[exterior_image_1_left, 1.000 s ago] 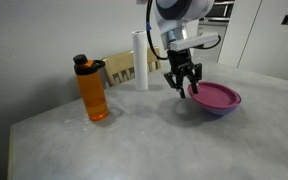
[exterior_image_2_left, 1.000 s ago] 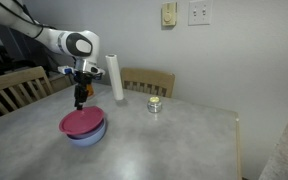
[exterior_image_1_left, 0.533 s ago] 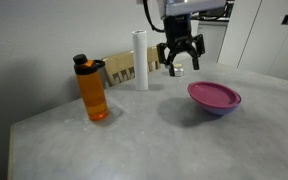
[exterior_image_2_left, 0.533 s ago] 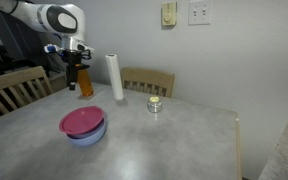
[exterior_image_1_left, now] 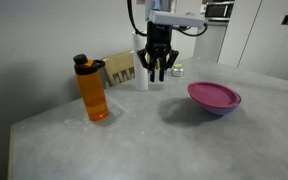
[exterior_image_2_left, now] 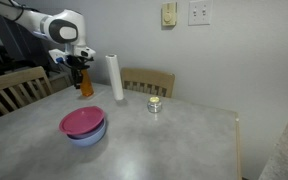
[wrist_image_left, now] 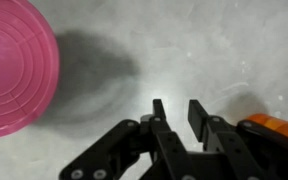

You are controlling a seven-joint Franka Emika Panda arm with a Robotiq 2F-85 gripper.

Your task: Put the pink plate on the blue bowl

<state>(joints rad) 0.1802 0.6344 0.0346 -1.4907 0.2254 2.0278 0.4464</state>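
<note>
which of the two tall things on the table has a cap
The orange bottle, topped by a black cap; the white cylinder is plain, with no cap.

Home dining area, wooden chair [exterior_image_2_left: 149,79], grey table [exterior_image_2_left: 184,140], wall switches [exterior_image_2_left: 199,12]

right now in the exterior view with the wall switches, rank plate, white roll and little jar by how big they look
1. plate
2. white roll, not far behind; it stands farther back, so real size is unsure
3. little jar, clearly smallest

Plate [exterior_image_1_left: 214,95] on bowl [exterior_image_1_left: 219,110], bottle [exterior_image_1_left: 93,90] well apart — end effector [exterior_image_1_left: 160,73] aloft between them, roll [exterior_image_1_left: 137,62] behind.
</note>
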